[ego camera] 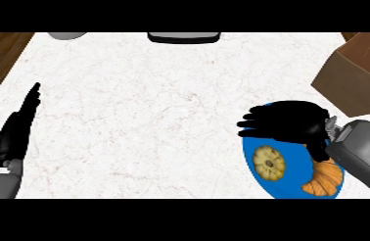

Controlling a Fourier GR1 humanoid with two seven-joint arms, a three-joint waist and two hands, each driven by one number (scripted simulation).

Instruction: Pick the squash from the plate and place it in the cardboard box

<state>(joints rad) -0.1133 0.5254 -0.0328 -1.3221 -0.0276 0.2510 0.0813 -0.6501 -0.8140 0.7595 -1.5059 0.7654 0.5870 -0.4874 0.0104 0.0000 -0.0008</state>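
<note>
A blue plate [254, 154] lies at the counter's lower right. On it rests the squash [269, 162], pale yellow and round with a darker centre. My right hand [285, 121] hovers over the plate's far half, just beyond the squash, fingers pointing left and relaxed, with nothing seen in them. It hides the plate's far rim. The cardboard box [345, 76] stands open at the right edge, beyond the hand. My left hand [20, 125] rests open at the left edge, fingers up.
An orange ridged item [323, 180] lies on the plate's near right, partly under my right forearm. A grey round object [69, 35] and a dark object [184, 37] sit at the counter's far edge. The white marble counter [145, 112] spreads between my hands.
</note>
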